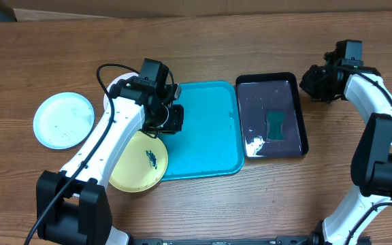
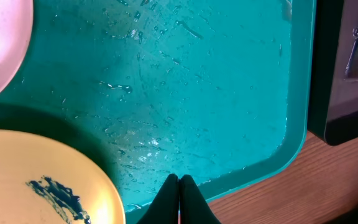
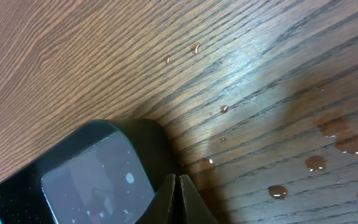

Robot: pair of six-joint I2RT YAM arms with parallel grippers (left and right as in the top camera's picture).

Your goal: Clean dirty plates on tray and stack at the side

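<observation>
While the pale plate [image 1: 63, 120] sits alone on the table far left, the white plate [image 1: 116, 86] and yellow plate [image 1: 138, 163] crowd the left edge of the teal tray [image 1: 209, 136], which runs roughly far-to-near. Left gripper [image 1: 172, 117] hovers over the tray's left part, pinched together on nothing. Right of the black tray [image 1: 284, 102], the right gripper [image 1: 316, 82] is clamped empty too.

A round yellow plastic plate [image 1: 133, 171] (dark smear [image 1: 152, 159] on it) overlaps the lower-left corner of a flat teal rectangular plastic tray [image 1: 209, 136].
</observation>
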